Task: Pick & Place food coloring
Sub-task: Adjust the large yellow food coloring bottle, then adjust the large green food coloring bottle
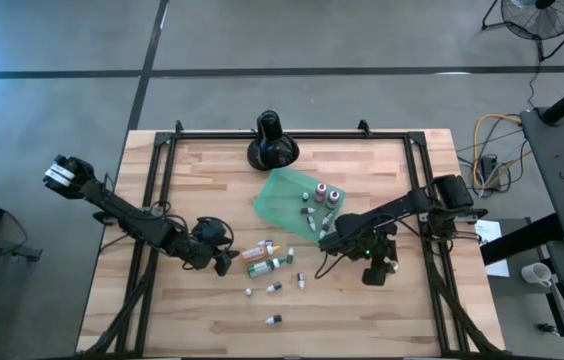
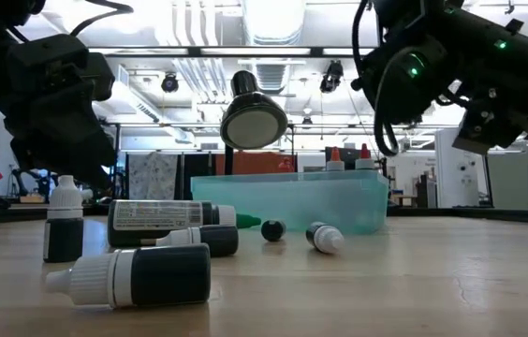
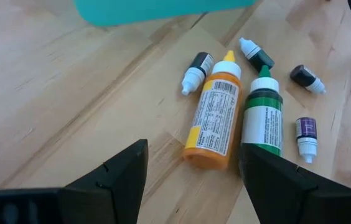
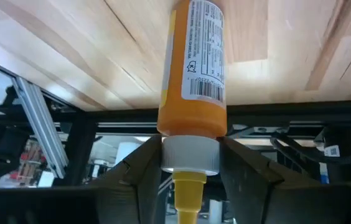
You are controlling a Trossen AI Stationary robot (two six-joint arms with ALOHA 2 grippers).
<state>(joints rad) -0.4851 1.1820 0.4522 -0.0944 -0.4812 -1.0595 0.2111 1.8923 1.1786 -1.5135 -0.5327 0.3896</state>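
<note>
Bottles of food coloring lie scattered on the wooden table (image 1: pixel 162 300), mostly in a loose cluster near its middle. I see a big orange bottle (image 3: pixel 215 118) and a big green bottle (image 3: pixel 263 113) lying side by side and touching, caps pointing the same way. Around them lie smaller droppers: a dark one with a white cap (image 3: pixel 197 71) just beside the orange bottle's neck, another dark one (image 3: pixel 256 54) near the green cap, a third (image 3: pixel 306 78) a little off, and a purple one (image 3: pixel 306 134) just beside the green bottle.

My left tool (image 3: pixel 191 180) hangs low over the table just short of the two big bottles, fingers partly open with nothing between them. In the high view it sits left of the cluster (image 1: pixel 214 248).

My right tool (image 4: pixel 190 171) has an orange bottle (image 4: pixel 195 68) by the white collar under its yellow tip, one finger on each side of the cap (contact looks real on both sides, though how firm the grip is I cannot tell). The bottle points away from the wrist toward the wood. From above this tool (image 1: pixel 332 238) sits to the right of the teal tray (image 1: pixel 280 200).

That tray holds a few upright bottles, two with red caps (image 1: pixel 327 192). A black round-based stand (image 1: pixel 271 140) stands behind the tray at the table's far edge.
</note>
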